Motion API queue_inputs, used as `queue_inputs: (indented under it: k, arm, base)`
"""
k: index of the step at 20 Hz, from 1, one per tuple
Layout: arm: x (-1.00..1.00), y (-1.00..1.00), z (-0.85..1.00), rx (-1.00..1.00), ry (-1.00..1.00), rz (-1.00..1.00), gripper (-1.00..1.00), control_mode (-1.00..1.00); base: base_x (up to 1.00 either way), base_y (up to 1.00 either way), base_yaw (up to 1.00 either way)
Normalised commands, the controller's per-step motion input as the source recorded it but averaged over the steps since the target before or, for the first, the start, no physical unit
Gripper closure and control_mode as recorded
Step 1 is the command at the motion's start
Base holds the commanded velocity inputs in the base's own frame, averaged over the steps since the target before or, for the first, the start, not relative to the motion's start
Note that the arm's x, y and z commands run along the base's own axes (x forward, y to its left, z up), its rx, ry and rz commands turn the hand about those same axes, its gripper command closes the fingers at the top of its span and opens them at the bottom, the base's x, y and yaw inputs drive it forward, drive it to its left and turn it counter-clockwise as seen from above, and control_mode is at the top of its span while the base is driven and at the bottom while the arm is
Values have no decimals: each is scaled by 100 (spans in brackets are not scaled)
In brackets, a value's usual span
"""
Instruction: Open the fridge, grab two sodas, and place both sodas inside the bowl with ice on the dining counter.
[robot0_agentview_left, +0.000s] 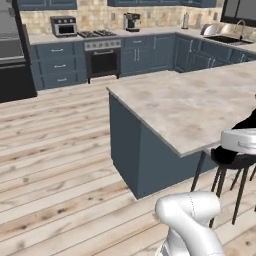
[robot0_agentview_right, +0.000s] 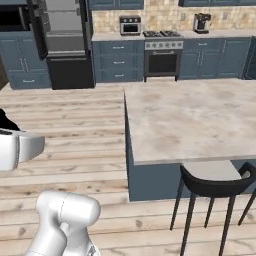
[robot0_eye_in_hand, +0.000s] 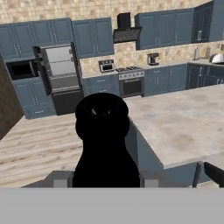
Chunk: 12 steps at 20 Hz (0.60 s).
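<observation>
the floor (robot0_agentview_left: 55, 150) is pale wood planks, running from the base to the far wall. the island (robot0_agentview_left: 185, 107) has a beige mottled worktop on a dark blue-grey base; it sits right of centre in the left base view and its near corner juts toward the base. the part of the worktop in view is bare.

the fridge (robot0_eye_in_hand: 61, 78) stands at the far left wall, doors swung open on grey shelves, black drawer below; in the right base view it is at the upper left (robot0_agentview_right: 62, 42), well apart from the island with open floor between. a microwave (robot0_eye_in_hand: 22, 69) is built into the blue-grey cabinet just left of it.

along the back wall run blue-grey cabinets (robot0_agentview_left: 57, 65) with a stove (robot0_agentview_left: 102, 55) between them, a hood (robot0_eye_in_hand: 127, 29) above it, a toaster oven (robot0_agentview_left: 64, 26) and a coffee maker (robot0_agentview_left: 132, 21) on the wall worktop. a sink (robot0_agentview_left: 230, 39) is at the far right.

black stools (robot0_agentview_right: 215, 190) stand at the island's near edge, close by the arm.

in the hand view a black rounded shape (robot0_eye_in_hand: 103, 135) sits dead centre between the fingers' place, hiding the floor behind it; what it is i cannot tell, and whether the fingers grip it or stand apart i cannot tell.
</observation>
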Motion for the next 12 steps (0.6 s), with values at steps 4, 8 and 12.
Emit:
queue_inputs:
  k: [4, 8, 12]
  arm:
    - [0, 0, 0, 0, 0, 0, 100, 100]
    - [0, 0, 0, 0, 0, 0, 100, 100]
    - [0, 0, 0, 0, 0, 0, 100, 100]
  base:
    - [0, -100, 0]
    - [0, -100, 0]
    - [0, -100, 0]
